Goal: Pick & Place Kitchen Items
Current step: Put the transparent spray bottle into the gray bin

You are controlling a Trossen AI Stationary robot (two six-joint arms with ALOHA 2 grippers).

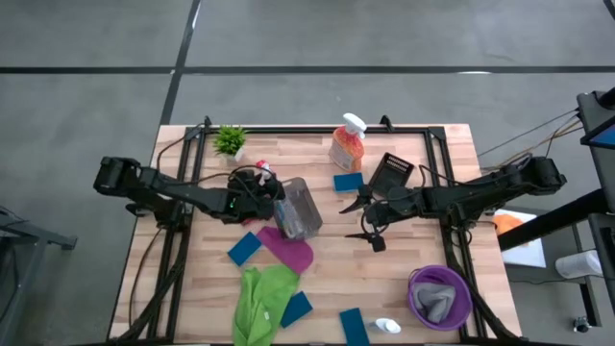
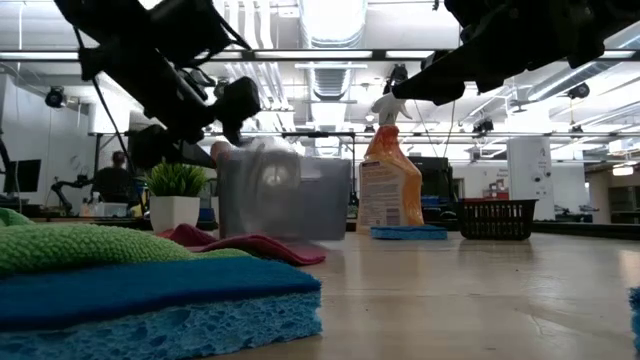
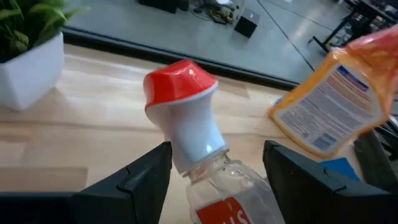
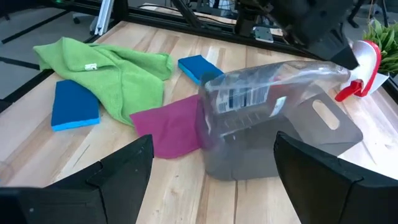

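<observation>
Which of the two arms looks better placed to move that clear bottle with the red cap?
Left. The left gripper already straddles the red-capped bottle at its neck, while the right gripper hangs open well away from it.

No wording can be made out with certainty; the orange spray bottle (image 3: 336, 99) carries a white printed label too blurred to read; the red-topped bottle (image 3: 193, 143) shows white letter fragments on a red label, cut off.

A red-capped clear bottle (image 3: 186, 118) and an orange spray bottle (image 1: 347, 144) with a white trigger. Blue sponges (image 1: 244, 248), a green cloth (image 1: 261, 298) and a magenta cloth (image 1: 288, 248) lie on the pale wood table (image 1: 404, 250). A purple bowl (image 1: 423, 303) holds a grey cloth (image 1: 440, 300).
</observation>
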